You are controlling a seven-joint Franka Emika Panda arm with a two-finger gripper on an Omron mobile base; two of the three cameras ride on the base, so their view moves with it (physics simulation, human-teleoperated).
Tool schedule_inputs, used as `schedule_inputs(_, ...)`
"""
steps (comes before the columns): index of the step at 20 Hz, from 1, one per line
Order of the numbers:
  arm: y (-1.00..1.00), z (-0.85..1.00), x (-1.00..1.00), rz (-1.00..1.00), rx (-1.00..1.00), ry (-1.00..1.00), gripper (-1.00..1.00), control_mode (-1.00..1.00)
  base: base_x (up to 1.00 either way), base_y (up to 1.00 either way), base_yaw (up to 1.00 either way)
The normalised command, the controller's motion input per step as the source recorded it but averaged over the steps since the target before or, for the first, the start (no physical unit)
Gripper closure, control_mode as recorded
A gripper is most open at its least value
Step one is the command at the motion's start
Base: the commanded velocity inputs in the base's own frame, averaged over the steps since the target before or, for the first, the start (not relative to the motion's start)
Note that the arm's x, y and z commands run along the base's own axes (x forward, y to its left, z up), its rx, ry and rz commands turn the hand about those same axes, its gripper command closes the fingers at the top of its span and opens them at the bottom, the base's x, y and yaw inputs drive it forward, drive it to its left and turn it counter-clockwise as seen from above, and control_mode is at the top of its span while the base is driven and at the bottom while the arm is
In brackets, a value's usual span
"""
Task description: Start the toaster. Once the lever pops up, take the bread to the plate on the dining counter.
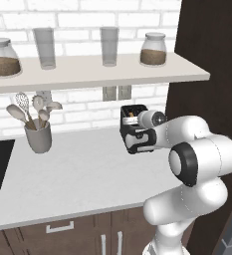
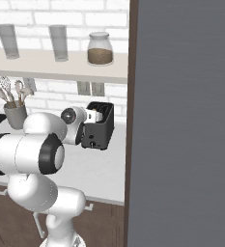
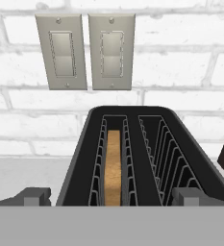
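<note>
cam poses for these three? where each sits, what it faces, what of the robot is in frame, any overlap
Left base view: behind the arm to its left, facing the brick wall; arm at lower right, partly hiding the toaster.
Right base view: behind to its right, same counter; arm at lower left, toaster beside a dark panel.
Hand view: just above the toaster, looking into its slots; bread in the left slot, open gripper at the bottom.
Shared: toaster in all three; utensil crock in both base views.
</note>
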Motion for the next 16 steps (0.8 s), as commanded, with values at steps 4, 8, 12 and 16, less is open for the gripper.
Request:
schedule_inputs(4, 0.0, 0.0, 0.0, 0.0, 0.0, 0.0, -1.0, -1.0, 0.0, 0.0, 0.0)
schedule_inputs(8, 0.0, 0.0, 0.0, 0.0, 0.0, 0.0, -1.0, -1.0, 0.0, 0.0, 0.0)
schedule_inputs(12, 0.0, 0.0, 0.0, 0.0, 0.0, 0.0, -1.0, -1.0, 0.0, 0.0, 0.0)
schedule_inputs(16, 0.0, 0.0, 0.0, 0.0, 0.0, 0.0, -1.0, -1.0, 0.0, 0.0, 0.0)
